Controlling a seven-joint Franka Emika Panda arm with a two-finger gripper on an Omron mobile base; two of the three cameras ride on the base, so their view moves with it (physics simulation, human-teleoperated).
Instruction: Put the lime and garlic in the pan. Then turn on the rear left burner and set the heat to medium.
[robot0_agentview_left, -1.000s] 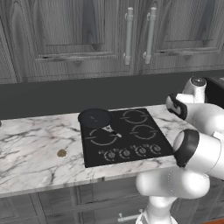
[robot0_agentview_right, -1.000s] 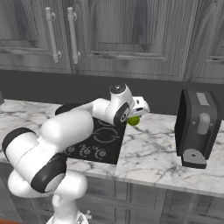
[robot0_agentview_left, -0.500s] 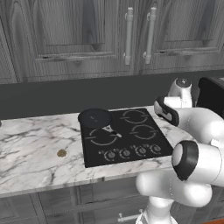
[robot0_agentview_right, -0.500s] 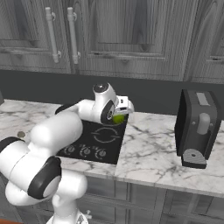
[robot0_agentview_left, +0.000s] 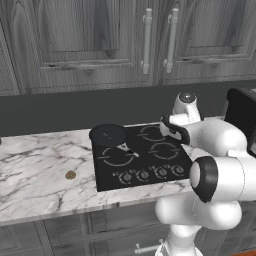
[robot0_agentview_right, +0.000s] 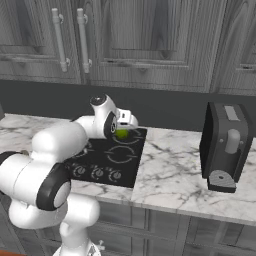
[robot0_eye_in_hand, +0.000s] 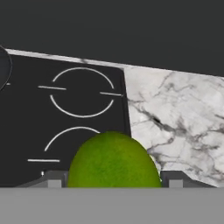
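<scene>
Jaws pinch the small bright green lime (robot0_eye_in_hand: 113, 159) between them, held above the black glass cooktop (robot0_agentview_right: 112, 160). Beyond the jaws, well apart, sits the round shallow black pan (robot0_agentview_left: 108, 134); releasing early would likely roll the lime across the cooktop.

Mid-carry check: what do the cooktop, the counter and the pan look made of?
Cooktop: black glass, smooth with thin white burner rings. Counter: marble-look stone, white with grey veining. Pan: probably dark coated metal; matte black, shallow. All rendered, so judged by look only.
</scene>
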